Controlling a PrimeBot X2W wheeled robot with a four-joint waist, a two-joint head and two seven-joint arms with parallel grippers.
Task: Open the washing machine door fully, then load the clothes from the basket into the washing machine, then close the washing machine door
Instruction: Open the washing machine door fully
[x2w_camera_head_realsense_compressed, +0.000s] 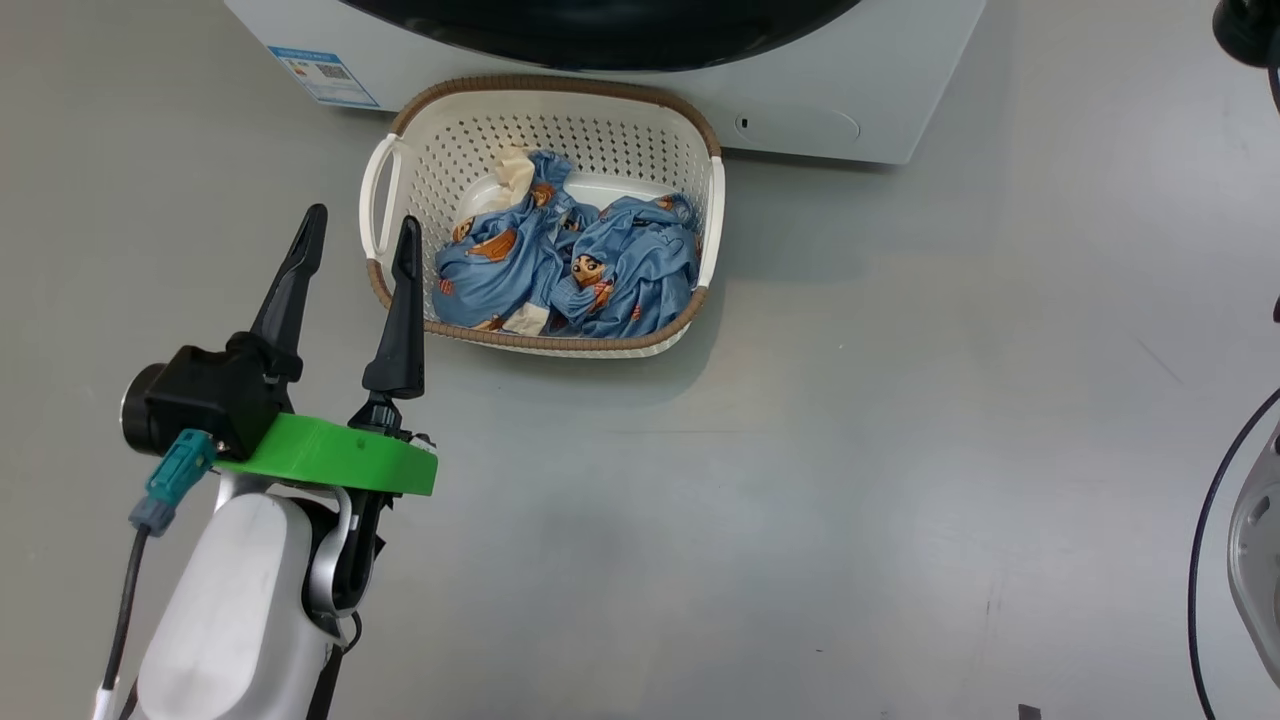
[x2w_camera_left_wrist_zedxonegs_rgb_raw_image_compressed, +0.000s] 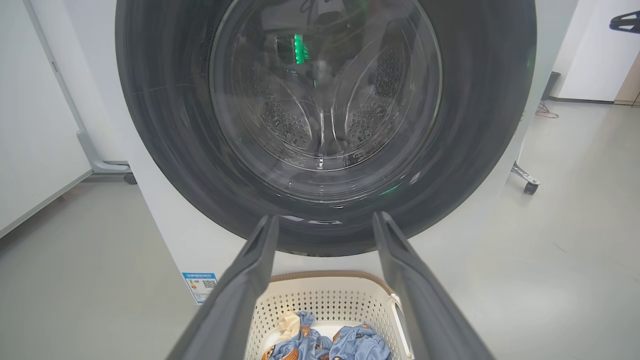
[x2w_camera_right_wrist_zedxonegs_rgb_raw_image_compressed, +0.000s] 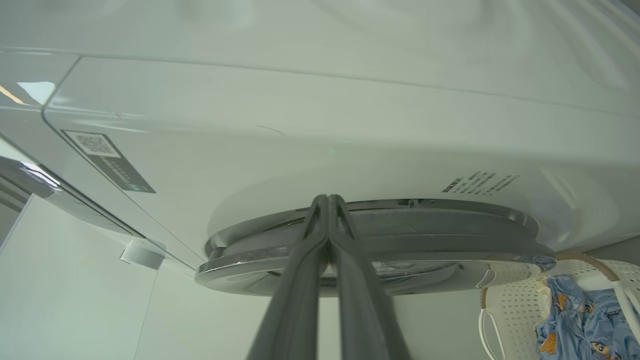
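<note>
**Laundry station: basket loaded, door seated on the machine**

- Washing machine (x2w_camera_head_realsense_compressed: 900, 90): white box at 12 o'clock in the head view. A blue label (x2w_camera_head_realsense_compressed: 322, 75) sits on its front at 11 o'clock.
- Washing machine door (x2w_camera_left_wrist_zedxonegs_rgb_raw_image_compressed: 165, 125): the glossy black rim and clear glass centre face the left wrist camera. It looks shut against the front, though the right wrist view is too oblique to rule out a slight gap.
- Basket (x2w_camera_head_realsense_compressed: 560, 95): stands on the grey floor (x2w_camera_head_realsense_compressed: 800, 500) just before the machine, at 12 o'clock of the head view's centre.
- Clothes (x2w_camera_head_realsense_compressed: 560, 265): blue printed garments bunched inside the basket, towards its 6 o'clock wall, with a cream piece at 11 o'clock.
- Left gripper (x2w_camera_head_realsense_compressed: 363, 215): at 8 o'clock in the head view, fingers spread wide and holding nothing. Its tips are above the basket, in front of the door's lower rim.
- Right gripper (x2w_camera_right_wrist_zedxonegs_rgb_raw_image_compressed: 328, 197): fingers pressed together with nothing between them. Its tips are at the door's rim edge.
</note>
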